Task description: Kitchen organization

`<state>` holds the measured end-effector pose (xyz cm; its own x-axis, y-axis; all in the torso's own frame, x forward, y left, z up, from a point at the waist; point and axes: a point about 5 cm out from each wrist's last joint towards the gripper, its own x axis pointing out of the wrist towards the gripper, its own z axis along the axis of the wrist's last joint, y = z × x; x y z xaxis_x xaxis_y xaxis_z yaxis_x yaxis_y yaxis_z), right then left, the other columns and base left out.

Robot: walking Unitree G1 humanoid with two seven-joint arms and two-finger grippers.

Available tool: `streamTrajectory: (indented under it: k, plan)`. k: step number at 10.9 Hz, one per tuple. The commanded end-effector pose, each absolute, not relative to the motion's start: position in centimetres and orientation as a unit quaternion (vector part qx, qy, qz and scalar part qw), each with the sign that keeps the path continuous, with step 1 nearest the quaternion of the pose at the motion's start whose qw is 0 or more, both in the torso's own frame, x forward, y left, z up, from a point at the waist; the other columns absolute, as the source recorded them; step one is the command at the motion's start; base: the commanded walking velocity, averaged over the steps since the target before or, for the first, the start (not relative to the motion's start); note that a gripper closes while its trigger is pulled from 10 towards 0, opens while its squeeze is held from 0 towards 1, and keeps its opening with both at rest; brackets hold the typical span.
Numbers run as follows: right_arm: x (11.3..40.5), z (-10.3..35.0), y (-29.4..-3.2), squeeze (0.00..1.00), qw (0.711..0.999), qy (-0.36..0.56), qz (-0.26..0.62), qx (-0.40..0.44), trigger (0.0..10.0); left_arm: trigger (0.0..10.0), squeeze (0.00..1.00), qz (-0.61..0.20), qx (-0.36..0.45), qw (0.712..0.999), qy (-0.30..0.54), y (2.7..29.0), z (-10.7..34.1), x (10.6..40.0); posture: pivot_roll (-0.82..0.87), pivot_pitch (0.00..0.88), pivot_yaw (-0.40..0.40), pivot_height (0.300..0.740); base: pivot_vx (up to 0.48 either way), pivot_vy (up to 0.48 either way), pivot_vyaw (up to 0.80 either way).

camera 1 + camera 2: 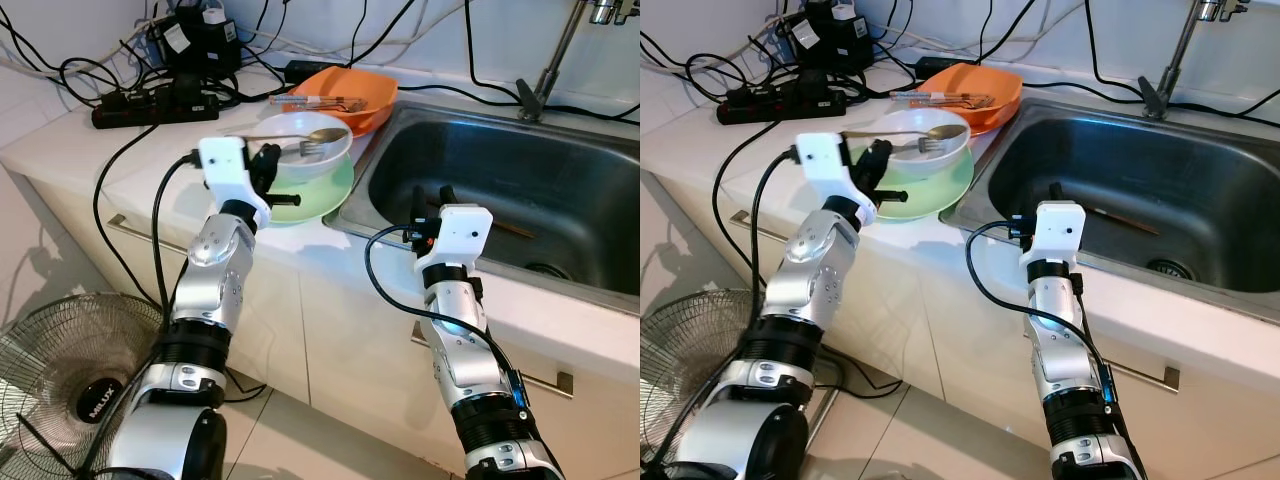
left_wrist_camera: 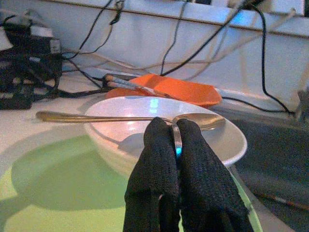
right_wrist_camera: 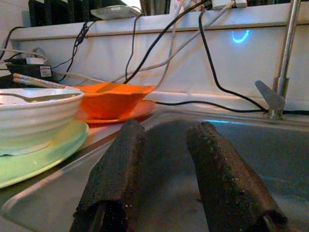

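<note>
Fork [image 2: 176, 140] handle pinched and half hidden by left gripper [image 2: 176, 145], tines visible

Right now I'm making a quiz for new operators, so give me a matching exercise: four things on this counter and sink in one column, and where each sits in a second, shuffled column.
Things:
1. spoon
2. white bowl
3. orange bowl
4. right gripper

Places:
a. on the green plate
b. over the near rim of the sink
c. on the counter behind the white bowl, utensils lying in it
d. lying across the white bowl's rim

Pairs: 1-d, 2-a, 3-c, 4-b
</note>
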<state>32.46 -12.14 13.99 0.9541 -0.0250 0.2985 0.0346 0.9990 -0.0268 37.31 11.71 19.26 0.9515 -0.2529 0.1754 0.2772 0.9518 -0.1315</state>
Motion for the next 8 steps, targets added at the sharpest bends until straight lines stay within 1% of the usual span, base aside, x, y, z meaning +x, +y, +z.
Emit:
streamTrajectory:
  k: [1, 2, 5, 8]
  plan:
    - [32.8, 14.4, -11.8, 0.00, 0.988, -0.156, -0.007, -0.016, 10.0, 10.0, 0.00, -0.148, -0.052, 0.986, -0.056, 11.5, 19.0, 37.1, 0.09, 0.000, 0.063, 0.740, 0.000, 0.000, 0.00]
    - [32.8, 14.3, -11.6, 0.00, 0.988, -0.154, -0.005, -0.015, 10.0, 10.0, 0.00, -0.162, -0.018, 0.986, -0.042, 11.5, 19.4, 36.9, 0.09, 0.000, 0.063, 0.740, 0.000, 0.000, 0.00]
    - [32.8, 14.3, -11.4, 0.00, 0.988, -0.154, -0.001, -0.013, 10.0, 10.0, 0.00, -0.175, -0.002, 0.983, -0.050, 11.6, 21.2, 36.7, 0.09, 0.000, 0.064, 0.740, 0.000, 0.000, 0.00]
    - [32.9, 14.2, -11.4, 0.00, 0.988, -0.151, 0.001, -0.012, 10.0, 10.0, 0.00, -0.173, 0.024, 0.983, -0.052, 12.5, 23.5, 36.3, 0.09, 0.000, 0.063, 0.740, 0.000, 0.000, 0.00]
